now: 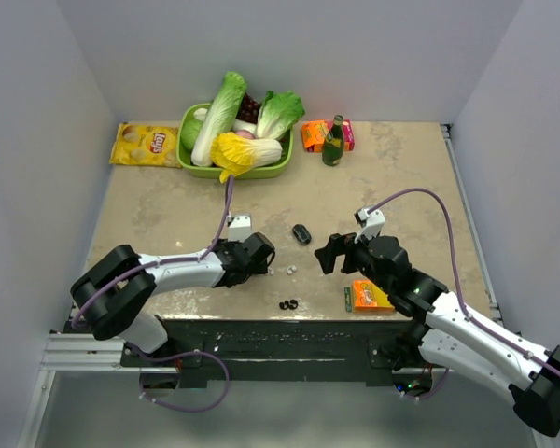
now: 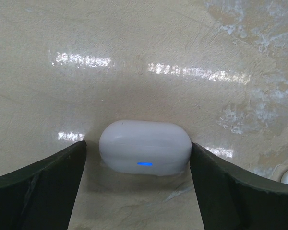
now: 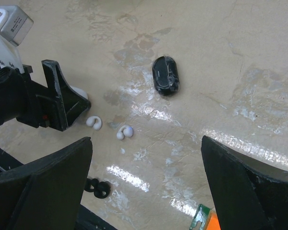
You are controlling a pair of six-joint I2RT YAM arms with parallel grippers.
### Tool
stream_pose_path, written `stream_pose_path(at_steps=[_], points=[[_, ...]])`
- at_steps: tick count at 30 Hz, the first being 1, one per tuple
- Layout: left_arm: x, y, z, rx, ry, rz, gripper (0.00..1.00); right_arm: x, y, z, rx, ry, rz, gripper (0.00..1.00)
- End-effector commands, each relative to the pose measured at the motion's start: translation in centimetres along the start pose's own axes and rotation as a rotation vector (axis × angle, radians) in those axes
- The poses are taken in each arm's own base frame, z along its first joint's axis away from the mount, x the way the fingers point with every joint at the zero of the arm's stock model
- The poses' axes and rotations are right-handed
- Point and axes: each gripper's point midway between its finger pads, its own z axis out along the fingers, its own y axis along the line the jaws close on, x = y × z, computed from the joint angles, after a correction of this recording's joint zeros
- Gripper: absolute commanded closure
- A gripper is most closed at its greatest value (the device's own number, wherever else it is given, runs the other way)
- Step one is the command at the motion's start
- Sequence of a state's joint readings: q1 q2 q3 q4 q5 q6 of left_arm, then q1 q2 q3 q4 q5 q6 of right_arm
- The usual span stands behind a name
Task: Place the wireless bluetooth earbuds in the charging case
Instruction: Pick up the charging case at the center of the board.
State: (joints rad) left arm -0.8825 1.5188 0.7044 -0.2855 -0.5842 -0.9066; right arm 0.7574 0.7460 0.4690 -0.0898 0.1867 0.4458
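A closed white charging case with a blue light lies on the table between the fingers of my left gripper. The right finger is almost on it and there is a small gap at the left. In the top view the left gripper hides this case. Two white earbuds lie just right of it. Two black earbuds lie together near the front edge. A closed black case lies farther back. My right gripper is open and empty, above the table right of the earbuds.
An orange box lies under my right arm. At the back are a green basket of vegetables, a yellow chips bag, a green bottle and an orange packet.
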Motion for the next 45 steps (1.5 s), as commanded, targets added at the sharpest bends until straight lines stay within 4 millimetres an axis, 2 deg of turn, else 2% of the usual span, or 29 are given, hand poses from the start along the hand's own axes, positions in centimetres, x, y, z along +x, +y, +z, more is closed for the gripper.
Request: stream_pose_path(at_steps=[1,11,27,30,36,39,42,44,45], points=[[1.1,0.3,0.6,-0.019,0.023,-0.006,0.08,-0.5,0.5,-0.1,-0.025,-0.023,0.011,0.02],[0.8,0.0,0.5,0.008,0.017,0.059,0.07,-0.5,0.4,-0.3,-0.021,-0.022,0.010,0.02],[2.7,1.1,1.1,-0.036,0.061,0.026,0.11,-0.4,0.4,0.0,-0.019,-0.014,0.006,0.02],[2.8,1.4,1.0,-0.046,0.065,0.027,0.14,-0.4,0.4,0.1,-0.020,-0.016,0.007,0.02],[3.1,1.8,0.9,-0.054,0.071,0.027,0.25,-0.4,0.5,0.1,-0.020,-0.014,0.006,0.02],[3.0,1.8,0.9,-0.054,0.065,0.025,0.33,-0.5,0.5,0.1,-0.022,-0.017,0.005,0.02],[2.1,1.7,0.7,-0.049,0.032,0.016,0.45,-1.1,0.8,-0.1,-0.029,-0.028,0.009,0.02],[0.5,1.2,-0.1,-0.017,-0.018,0.005,0.57,-2.1,1.2,-0.4,-0.035,-0.044,0.016,0.02],[-0.8,0.5,-0.4,0.016,-0.062,0.004,0.67,-2.4,1.3,-0.5,-0.037,-0.044,0.017,0.02]])
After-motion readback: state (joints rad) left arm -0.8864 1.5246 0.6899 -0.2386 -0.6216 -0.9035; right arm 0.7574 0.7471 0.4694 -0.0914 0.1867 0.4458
